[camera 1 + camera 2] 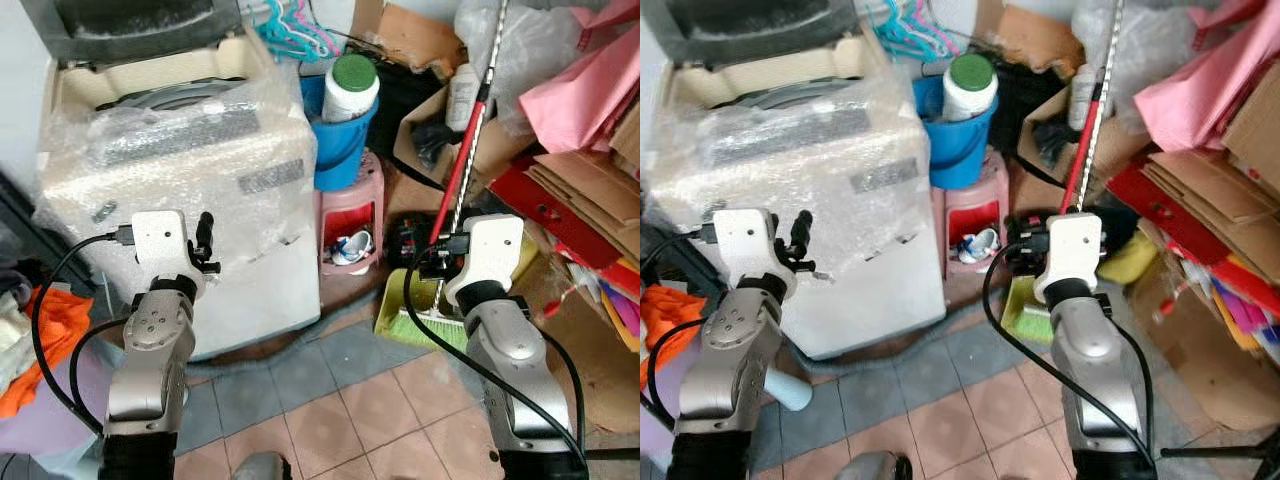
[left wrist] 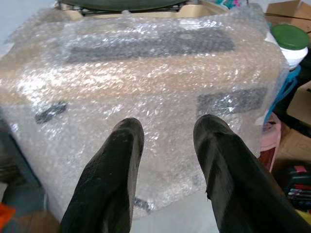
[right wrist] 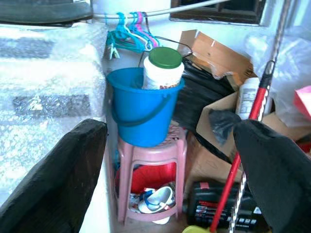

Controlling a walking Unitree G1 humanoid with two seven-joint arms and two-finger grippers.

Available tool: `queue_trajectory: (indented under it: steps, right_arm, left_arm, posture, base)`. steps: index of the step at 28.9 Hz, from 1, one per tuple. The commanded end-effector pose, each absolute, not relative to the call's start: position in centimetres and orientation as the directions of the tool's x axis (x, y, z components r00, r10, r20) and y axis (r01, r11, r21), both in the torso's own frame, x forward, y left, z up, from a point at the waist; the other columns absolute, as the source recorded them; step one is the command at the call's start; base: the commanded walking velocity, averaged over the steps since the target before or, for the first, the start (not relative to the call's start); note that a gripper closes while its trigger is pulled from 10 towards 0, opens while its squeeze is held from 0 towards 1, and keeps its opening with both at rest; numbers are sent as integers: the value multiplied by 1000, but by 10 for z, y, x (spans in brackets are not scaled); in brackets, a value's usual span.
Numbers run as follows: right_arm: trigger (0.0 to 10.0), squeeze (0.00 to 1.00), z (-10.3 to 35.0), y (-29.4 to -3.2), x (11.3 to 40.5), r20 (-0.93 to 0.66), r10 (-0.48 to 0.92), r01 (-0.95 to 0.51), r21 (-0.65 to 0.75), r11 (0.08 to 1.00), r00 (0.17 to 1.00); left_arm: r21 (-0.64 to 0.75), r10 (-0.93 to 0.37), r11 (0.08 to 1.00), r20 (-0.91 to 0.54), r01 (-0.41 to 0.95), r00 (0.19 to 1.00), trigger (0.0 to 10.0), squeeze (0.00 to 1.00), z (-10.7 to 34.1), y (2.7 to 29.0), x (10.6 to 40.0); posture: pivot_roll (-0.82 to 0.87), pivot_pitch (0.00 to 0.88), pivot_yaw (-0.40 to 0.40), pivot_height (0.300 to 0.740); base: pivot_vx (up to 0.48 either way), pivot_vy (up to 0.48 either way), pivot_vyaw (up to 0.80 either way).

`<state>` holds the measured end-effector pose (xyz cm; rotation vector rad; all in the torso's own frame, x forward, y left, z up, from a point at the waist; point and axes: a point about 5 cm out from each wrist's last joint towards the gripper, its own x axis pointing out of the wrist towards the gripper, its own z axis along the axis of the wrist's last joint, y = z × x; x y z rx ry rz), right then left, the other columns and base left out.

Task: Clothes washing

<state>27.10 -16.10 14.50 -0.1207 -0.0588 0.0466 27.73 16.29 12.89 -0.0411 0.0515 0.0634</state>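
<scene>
I have the washing machine point(image 1: 190, 170) straight ahead of my left gripper point(image 2: 167, 145), a little way off and not touched; through the left wrist view its front face sits framed between the two black fingers point(image 2: 109, 179), and the jaws stand apart with nothing in them. The machine is a cream top-loader wrapped over its top and upper front in bubble wrap point(image 2: 146, 92), with dark control panels showing dimly through the plastic, and its lid point(image 1: 130, 25) is raised at the back so the rim of the tub is visible. It stands on the tiled floor point(image 1: 350, 400), to the left of a pink stool point(image 1: 350, 215). My right gripper point(image 3: 170, 160) points past the machine's right side at that stool, jaws spread wide and empty. On the stool sits a blue bucket point(image 3: 138, 104) holding a white jar with a green lid point(image 3: 163, 68), and a shoe point(image 3: 155, 199) lies on the shelf under the seat. Both silver arms are raised in front of me, forearms angled up and forward, the left one point(image 1: 150, 345) level with the machine's lower front, the right one point(image 1: 505, 350) beside a red broom handle point(image 1: 460, 170) and a green dustpan point(image 1: 400, 305). Orange cloth point(image 1: 30, 340) lies at the far left, and cardboard point(image 1: 585, 185) is stacked on the right.
</scene>
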Motion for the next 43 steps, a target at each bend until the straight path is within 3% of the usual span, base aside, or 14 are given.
queue_trajectory:
  steps: [1, 17, 21, 26, 27, 28, 29, 30, 38, 39, 40, 41, 42, 43]
  right_arm:
    - [10000, 0, 141, -159, 269, 51, 41, -34, -136, 990, 998]
    - [10000, 0, 123, -189, 255, -9, -71, 68, -192, 979, 997]
    - [10000, 0, 125, -176, 263, -25, -24, 23, -66, 998, 999]
    - [10000, 0, 133, -151, 247, 24, 135, -133, -77, 988, 991]
    - [10000, 0, 131, -152, 245, 22, 119, -118, -59, 991, 993]
    - [10000, 776, 128, -155, 242, 17, 88, -87, -46, 995, 996]
    - [10000, 776, 128, -155, 242, 17, 88, -87, -46, 995, 996]
    - [10000, 1000, 127, -156, 242, 14, 77, -76, -45, 996, 997]
    - [10000, 1000, 128, -162, 249, 28, 33, -32, -9, 999, 999]
    - [10000, 1000, 130, -164, 251, 36, 31, -30, -11, 999, 999]
    - [10000, 1000, 130, -164, 251, 36, 31, -30, -11, 999, 999]
    - [10000, 1000, 131, -166, 252, 38, 25, -24, -14, 1000, 999]
    - [10000, 0, 132, -166, 252, 41, 28, -28, -9, 1000, 999]
    - [10000, 0, 132, -167, 252, 44, 31, -31, -4, 1000, 999]
  left_arm:
    - [-20, 44, 999, -62, -45, 997, 10000, 0, 123, 159, 277]
    - [42, 12, 999, -80, -9, 997, 10000, 0, 97, 172, 247]
    - [14, -3, 1000, -89, 4, 996, 10000, 0, 108, 167, 259]
    - [12, 3, 1000, -79, -2, 997, 10000, 0, 107, 160, 261]
    - [2, 7, 1000, -91, -6, 996, 10000, 949, 105, 160, 260]
    - [-5, 18, 1000, -114, -18, 993, 10000, 1000, 102, 161, 258]
    - [-5, 18, 1000, -114, -18, 993, 10000, 1000, 102, 161, 258]
    - [-2, 25, 1000, -123, -26, 992, 10000, 1000, 101, 162, 258]
    - [-4, 5, 1000, -150, -5, 989, 10000, 1000, 97, 150, 263]
    - [-8, 17, 1000, -140, -18, 990, 10000, 741, 99, 151, 266]
    - [-8, 17, 1000, -140, -18, 990, 10000, 741, 99, 151, 266]
    - [-24, 29, 999, -138, -33, 990, 10000, 0, 102, 153, 269]
    - [-25, 34, 999, -136, -37, 990, 10000, 0, 103, 154, 270]
    - [-25, 36, 999, -134, -40, 990, 10000, 0, 103, 155, 270]
  posture:
    - [-25, 0, 16, 740]
    - [3, 42, 20, 740]
    - [-2, 79, 36, 740]
    - [-27, 108, 40, 740]
    - [-31, 107, 45, 740]
    - [-36, 100, 53, 740]
    - [-36, 100, 53, 740]
    - [-36, 100, 53, 740]
    - [-51, 92, 77, 740]
    - [-49, 91, 76, 740]
    - [-49, 91, 76, 740]
    - [-48, 90, 74, 740]
    - [-47, 89, 74, 740]
    - [-47, 89, 74, 740]
  base:
    - [0, 0, 800]
    - [0, 0, 300]
    - [0, 0, 0]
    - [0, 96, 160]
    - [0, 480, 800]
    - [0, 480, 800]
    - [0, 480, 800]
    - [0, 480, 800]
    - [0, 369, 791]
    - [0, 375, 419]
    - [0, 375, 419]
    - [0, 480, 0]
    - [0, 480, 0]
    - [0, 480, 0]
